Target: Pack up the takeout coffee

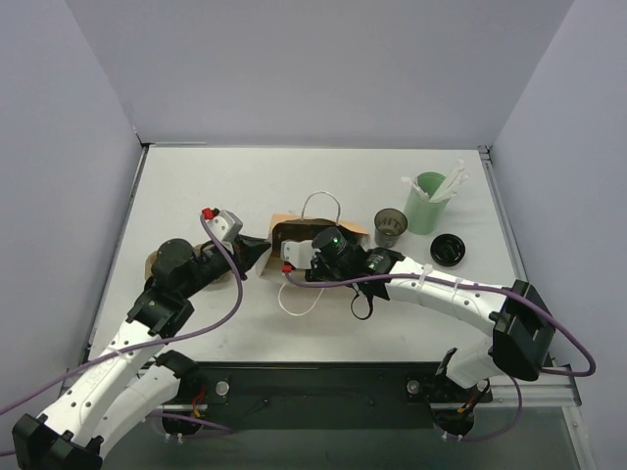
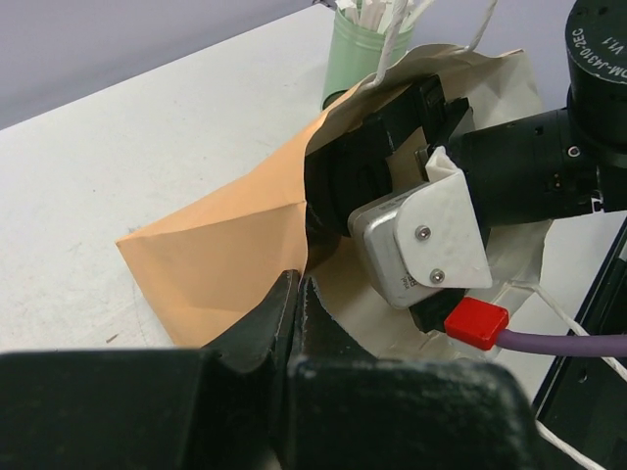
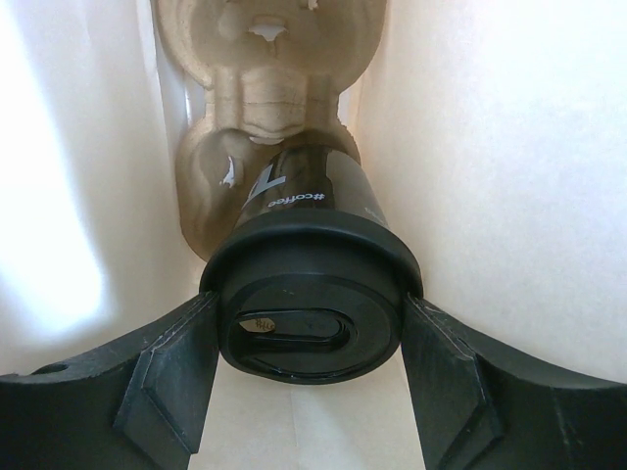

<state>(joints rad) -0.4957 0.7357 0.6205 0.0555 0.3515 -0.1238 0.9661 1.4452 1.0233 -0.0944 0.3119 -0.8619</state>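
The tan paper bag (image 1: 294,233) stands upright mid-table, mouth facing up. My left gripper (image 2: 297,284) is shut on the bag's left mouth edge (image 2: 225,245), holding it open. My right gripper (image 3: 309,333) reaches inside the bag. Its fingers (image 3: 167,382) press both sides of the black lid of the takeout coffee (image 3: 309,313), a dark cup marked "#coffee". The cup's far end meets the brown pulp tray (image 3: 265,88) deeper in the bag. In the top view the cup is hidden and only the right wrist (image 1: 333,245) shows at the bag's mouth.
A pale green cup with white sticks (image 1: 427,201) stands at the back right, also in the left wrist view (image 2: 362,49). A dark open cup (image 1: 390,227) and a loose black lid (image 1: 447,250) sit beside it. The bag's white handles (image 1: 320,201) loop outward.
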